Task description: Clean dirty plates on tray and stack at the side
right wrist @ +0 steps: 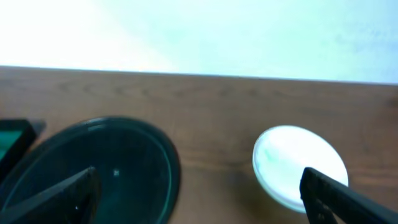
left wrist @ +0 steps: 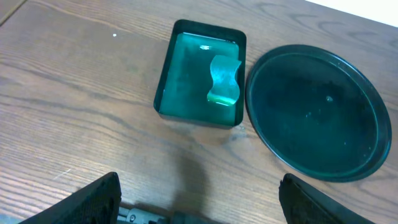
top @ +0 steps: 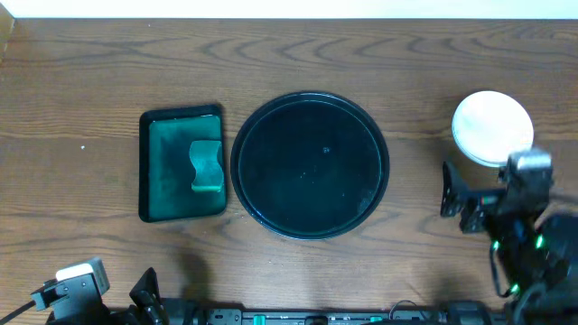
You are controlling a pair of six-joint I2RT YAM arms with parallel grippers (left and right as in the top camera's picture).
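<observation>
The round black tray (top: 310, 165) lies in the middle of the table with nothing on it. The plates (top: 491, 127) sit as a pale stack on the bare wood to its right; only the top, whitish one shows, with a faint green tinge in the right wrist view (right wrist: 292, 158). My right gripper (top: 458, 202) hovers just in front of the stack, open and holding nothing (right wrist: 199, 177). My left gripper (left wrist: 199, 179) is at the near left edge of the table, open and holding nothing, facing the tray (left wrist: 317, 112).
A small rectangular dark green tray (top: 182, 164) lies left of the black tray, with a green wavy sponge (top: 206, 167) in it. The same tray (left wrist: 186, 81) and sponge (left wrist: 224, 81) show in the left wrist view. Bare wood surrounds everything.
</observation>
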